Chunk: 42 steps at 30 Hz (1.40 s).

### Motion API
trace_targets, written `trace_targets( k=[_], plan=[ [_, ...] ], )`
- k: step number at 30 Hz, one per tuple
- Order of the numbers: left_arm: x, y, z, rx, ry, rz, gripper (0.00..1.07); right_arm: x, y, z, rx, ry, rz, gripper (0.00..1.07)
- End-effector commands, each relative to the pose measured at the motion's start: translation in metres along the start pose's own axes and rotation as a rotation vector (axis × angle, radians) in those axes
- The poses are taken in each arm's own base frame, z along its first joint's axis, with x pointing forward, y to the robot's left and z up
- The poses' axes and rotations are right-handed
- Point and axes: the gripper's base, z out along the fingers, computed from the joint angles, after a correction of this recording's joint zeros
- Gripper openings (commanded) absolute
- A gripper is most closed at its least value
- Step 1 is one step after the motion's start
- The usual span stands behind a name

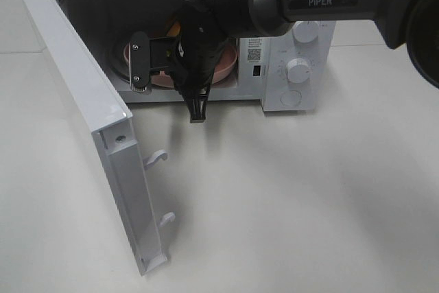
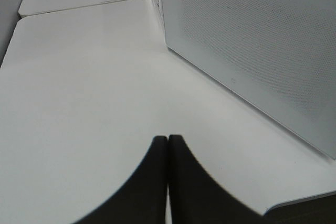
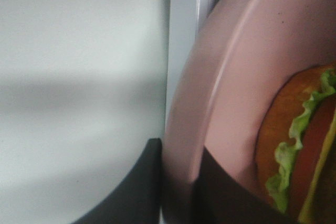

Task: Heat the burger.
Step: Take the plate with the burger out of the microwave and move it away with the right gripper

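Burger (image 3: 307, 145): sits on pink plate (image 3: 231, 87), inside microwave cavity. In high view only a sliver of orange bun (image 1: 174, 29) shows behind the R arm. R wrist view gives bun, green lettuce, red tomato, bit of yellow cheese.

Plate: pink, wide rim; in high view its edge (image 1: 230, 66) peeks out both sides of the arm, inside the oven opening, near front of cavity floor.

R gripper (image 3: 178, 182): clamped on plate rim. One finger (image 3: 142, 187) under/outside the rim, other finger over the inner side, rim pinched betw. them. Not touching burger itself.

Burger vs R gripper: burger lies inboard on the plate, just beside the inner finger, sep. from it by a strip of bare pink plate. Gripper holds plate edge, burger rides on plate.

R arm (image 1: 329, 1): dark, marked PiPER, reaches across from the right of high view into the oven mouth; wrist block hides most of plate + burger.

Microwave (image 1: 295, 66): white, dials at right of front panel, QR label beside opening.

Door (image 1: 82, 101): swung wide open to the left, latch hooks visible on its inner edge.

L gripper (image 2: 168, 145): fingers pressed together, nothing betw. them. Low over white table (image 2: 79, 103), near the door's dotted outer panel (image 2: 252, 40). Not visible in high view.
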Motion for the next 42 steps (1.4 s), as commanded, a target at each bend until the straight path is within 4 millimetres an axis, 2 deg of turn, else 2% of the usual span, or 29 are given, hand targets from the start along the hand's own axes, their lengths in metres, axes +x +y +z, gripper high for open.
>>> trace_targets(
  k=[1,5,9,26,38,42],
  plan=[
    [0.000,0.000,-0.002,-0.008,-0.031,-0.007,0.00,-0.004,0.000,-0.012,-0.017,0.000,-0.025,0.00],
    [0.000,0.000,-0.002,-0.008,-0.031,-0.007,0.00,-0.010,0.009,-0.022,-0.023,-0.023,-0.107,0.00],
    [0.000,0.000,-0.002,-0.008,-0.031,-0.007,0.00,-0.008,0.012,-0.029,0.001,-0.051,-0.129,0.00],
    [0.000,0.000,-0.002,-0.008,-0.031,-0.007,0.00,0.019,0.058,-0.065,0.029,-0.118,-0.354,0.00],
    [0.000,0.000,-0.002,-0.008,-0.031,-0.007,0.00,0.030,0.071,-0.094,0.082,-0.160,-0.363,0.00],
    [0.000,0.000,-0.002,-0.008,-0.031,-0.007,0.00,0.034,0.077,-0.098,0.090,-0.165,-0.379,0.00]
  ],
)
